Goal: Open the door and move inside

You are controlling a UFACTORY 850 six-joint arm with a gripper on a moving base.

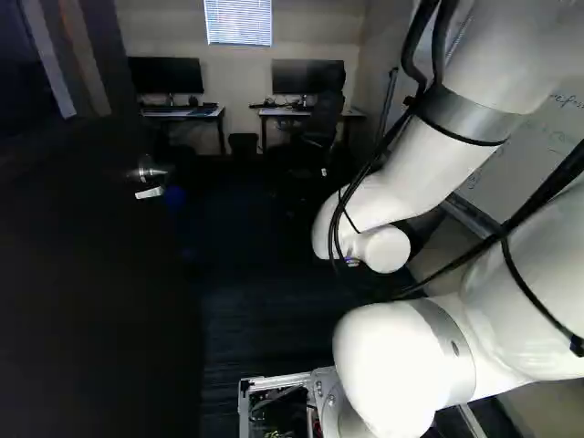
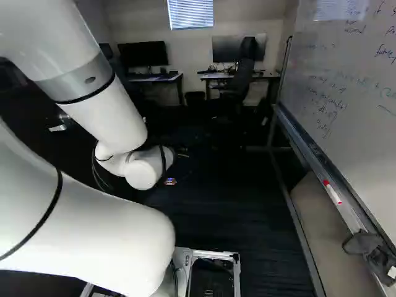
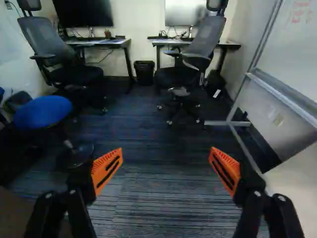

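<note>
The door (image 1: 91, 292) is running past the left base view's left edge. The whiteboard (image 2: 352, 117) is leaving the right base view's upper right, its faint writing blurring beyond reading.

Base views v. dim: door (image 1: 91, 292) & floor (image 1: 265, 310) near-black, window (image 1: 238, 22) bright, white arm (image 1: 411, 173) pale vs. the shadows. Wrist view brighter, w/ glare on one monitor (image 3: 184, 12).

Faint handwriting (image 2: 331, 106) on whiteboard (image 2: 362, 154) — illegible
</note>
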